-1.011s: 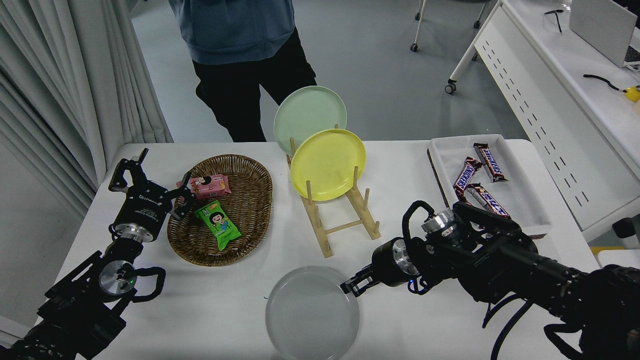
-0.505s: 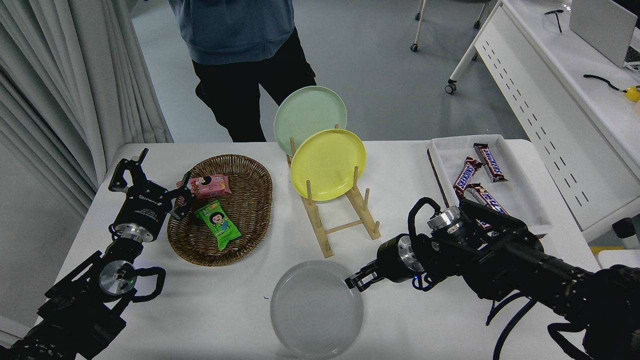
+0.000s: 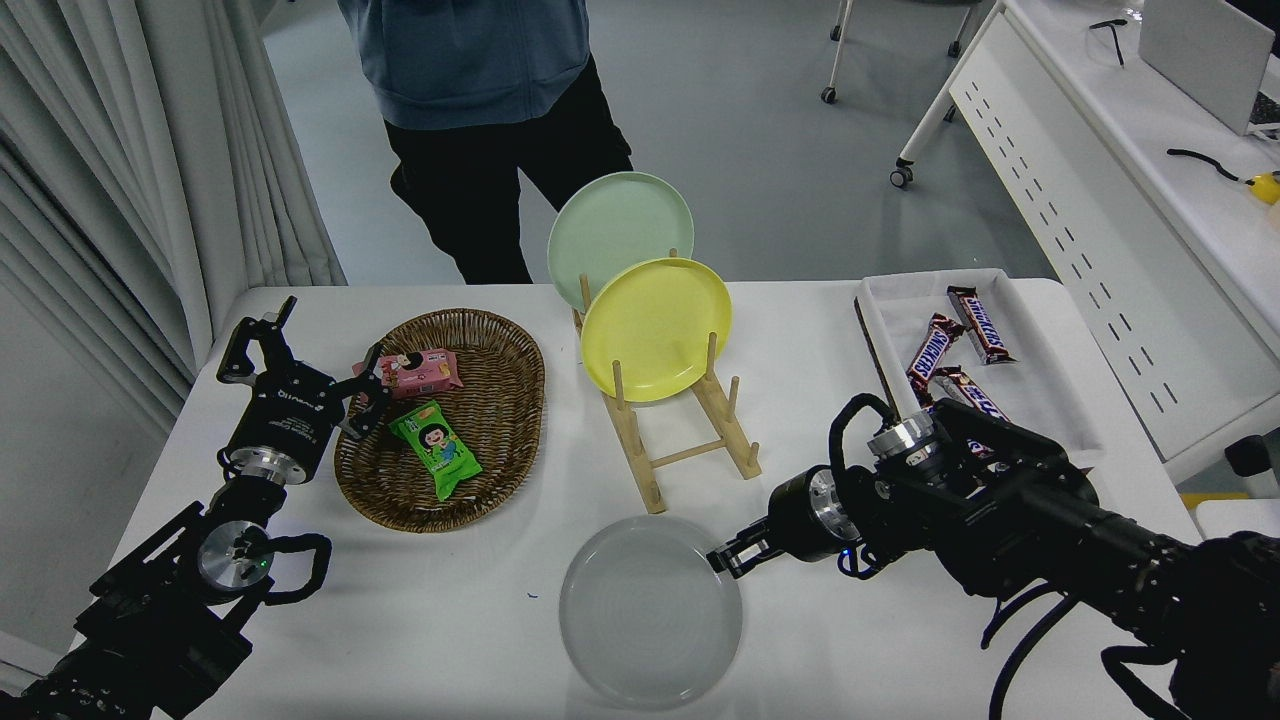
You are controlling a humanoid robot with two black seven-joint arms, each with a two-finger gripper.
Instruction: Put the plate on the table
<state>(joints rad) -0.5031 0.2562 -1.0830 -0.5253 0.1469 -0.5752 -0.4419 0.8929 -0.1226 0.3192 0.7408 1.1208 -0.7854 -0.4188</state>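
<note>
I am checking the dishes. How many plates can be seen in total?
3. The grey plate is on the table's near edge, at the right pincer. The yellow plate stands in the wooden rack, and the green plate stands behind it. None seems hidden.

Plate shifted toward 2 o'clock across surface, two successive steps. Right gripper, fingers clamped on plate rim at 2 o'clock edge, moved same direction with it.

The plate lies on the table before the rack — right hand seemingly gripping its rim.
</note>
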